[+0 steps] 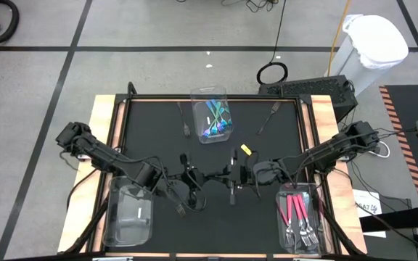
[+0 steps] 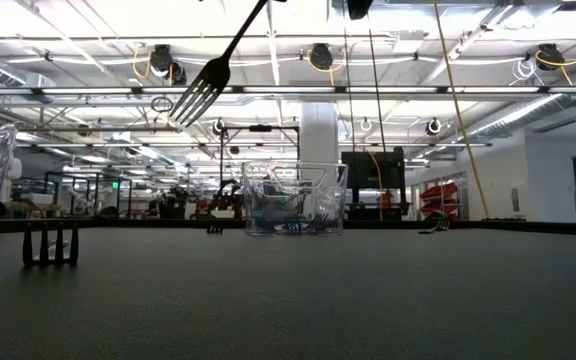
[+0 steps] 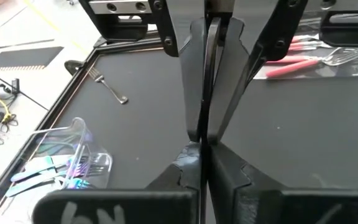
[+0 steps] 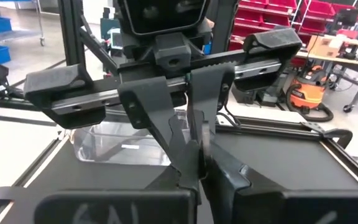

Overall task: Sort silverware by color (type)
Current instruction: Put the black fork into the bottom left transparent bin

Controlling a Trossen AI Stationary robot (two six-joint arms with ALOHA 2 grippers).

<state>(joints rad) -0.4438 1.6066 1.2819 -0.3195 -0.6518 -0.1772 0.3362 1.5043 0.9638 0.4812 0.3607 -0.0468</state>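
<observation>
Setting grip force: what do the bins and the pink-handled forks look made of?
The clear rectangular bins look like thin glossy plastic: see-through walls with glints. The pink-handled forks seem to have matte pink plastic handles and shiny silver heads, metal or metallised plastic; I cannot tell which.

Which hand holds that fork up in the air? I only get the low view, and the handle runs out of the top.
Observer: Both. The left hand and right hand meet tip to tip over the table's middle, each shut on the dark fork.
Operator: Where are the pink ones?
Observer: The pink forks lie in a right bin at the table's right edge, beside the right arm.
Operator: And the bin I see mid-picture?
Observer: That far bin holds teal-handled pieces.
</observation>
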